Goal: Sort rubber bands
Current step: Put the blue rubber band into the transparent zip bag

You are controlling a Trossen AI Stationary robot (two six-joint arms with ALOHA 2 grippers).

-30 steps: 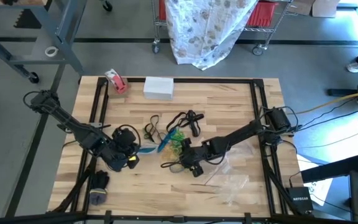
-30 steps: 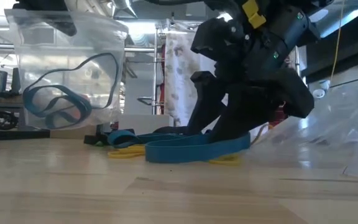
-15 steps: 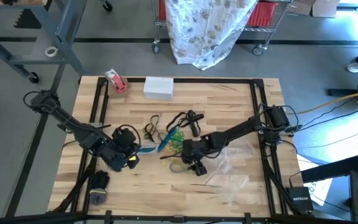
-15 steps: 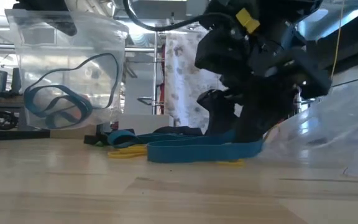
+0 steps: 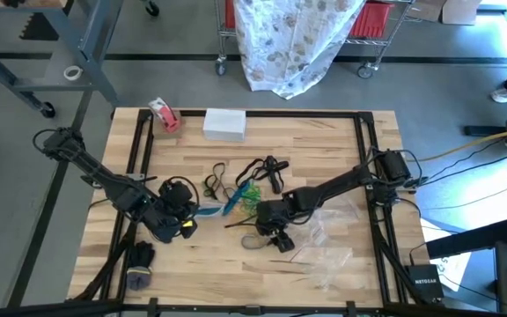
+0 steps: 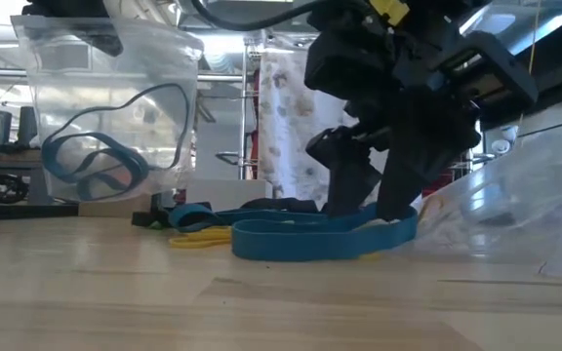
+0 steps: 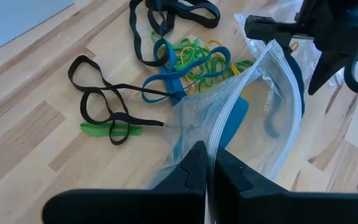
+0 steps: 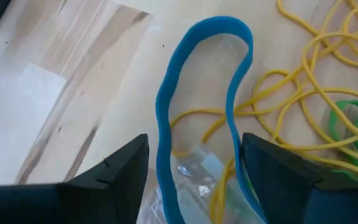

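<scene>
The wooden bench carries both arms, with the pile of rubber bands lying near its middle, black, blue, green and yellow loops tangled together. A white box and a red-and-white tape roll sit along the far edge. Crumpled clear plastic bags lie toward the near right corner. The left claw, clenched on the rim of a clear bag, holds it beside the pile with blue bands inside. The right claw stands released, fingers spread to either side of a wide blue band lying on the bench.
</scene>
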